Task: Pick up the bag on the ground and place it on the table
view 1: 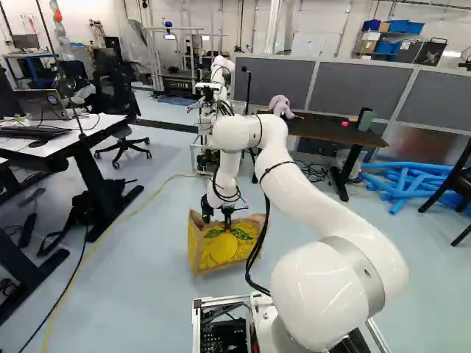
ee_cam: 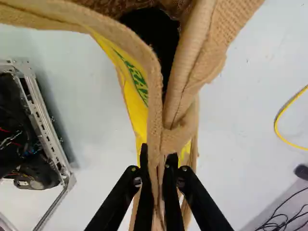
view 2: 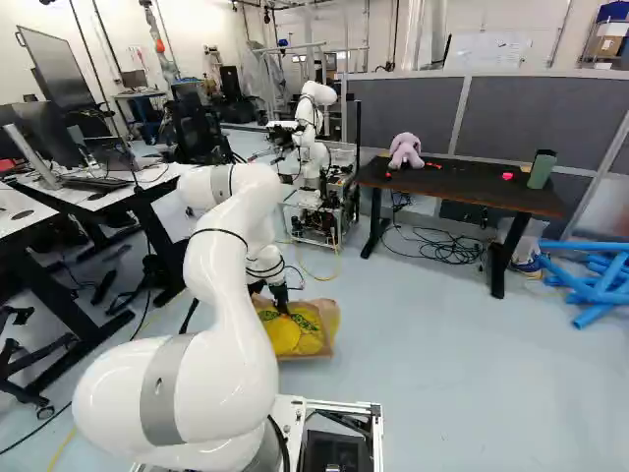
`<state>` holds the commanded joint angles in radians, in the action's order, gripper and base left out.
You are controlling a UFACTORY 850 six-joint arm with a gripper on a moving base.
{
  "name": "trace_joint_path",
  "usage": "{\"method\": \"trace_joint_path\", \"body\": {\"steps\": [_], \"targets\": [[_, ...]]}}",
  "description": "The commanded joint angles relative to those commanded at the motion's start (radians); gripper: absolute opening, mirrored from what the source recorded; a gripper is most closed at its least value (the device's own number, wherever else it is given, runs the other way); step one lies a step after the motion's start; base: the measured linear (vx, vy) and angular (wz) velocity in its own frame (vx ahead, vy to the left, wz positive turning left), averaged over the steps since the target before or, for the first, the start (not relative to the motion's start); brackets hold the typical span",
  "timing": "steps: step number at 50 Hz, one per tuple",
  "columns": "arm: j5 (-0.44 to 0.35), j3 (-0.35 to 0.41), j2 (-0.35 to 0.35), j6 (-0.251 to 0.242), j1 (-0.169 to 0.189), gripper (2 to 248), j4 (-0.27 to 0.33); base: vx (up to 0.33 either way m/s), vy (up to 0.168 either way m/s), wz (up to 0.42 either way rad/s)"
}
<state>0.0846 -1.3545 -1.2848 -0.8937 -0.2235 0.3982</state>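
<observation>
The bag (view 1: 221, 248) is clamped between the fingers of the gripper (ee_cam: 158, 153); it may be dropped if its rim slips.

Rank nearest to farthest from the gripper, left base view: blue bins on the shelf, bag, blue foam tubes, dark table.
1. Bag: held between the fingers of the gripper.
2. Dark table: ahead, to the right.
3. Blue foam tubes: on the floor, right of the table.
4. Blue bins: shelf beyond the partition.
</observation>
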Motion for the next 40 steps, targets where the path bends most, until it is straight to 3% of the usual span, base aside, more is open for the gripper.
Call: {"method": "trace_joint_path", "body": {"steps": [40], "targets": [[0.021, 0.225, 0.184, 0.000, -0.028, 22, -0.236, 0.000, 0.000, 0.000]]}}
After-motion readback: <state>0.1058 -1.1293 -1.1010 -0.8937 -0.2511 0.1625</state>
